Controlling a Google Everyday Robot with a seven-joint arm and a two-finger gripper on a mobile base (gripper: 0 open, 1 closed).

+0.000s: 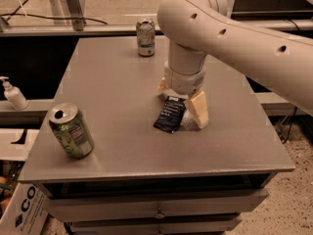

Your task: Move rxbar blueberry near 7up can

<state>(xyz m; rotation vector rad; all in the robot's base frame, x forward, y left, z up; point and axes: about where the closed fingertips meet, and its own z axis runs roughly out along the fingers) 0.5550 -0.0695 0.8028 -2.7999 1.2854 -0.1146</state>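
The rxbar blueberry (170,114), a small dark navy wrapper with pale print, lies near the middle of the grey table (107,82). My gripper (180,106) reaches down over it from the big white arm (230,28). It is open, with one cream finger (198,109) just right of the bar and the other (161,85) behind it. The upper end of the bar sits between the fingers. The 7up can (145,37), silver-white and green, stands upright at the table's far edge, well apart from the bar.
A green can (71,130) stands upright at the front left of the table. A white soap bottle (13,94) stands on a lower shelf to the left. A cardboard box (19,207) is on the floor at the lower left. Drawers run below the table front.
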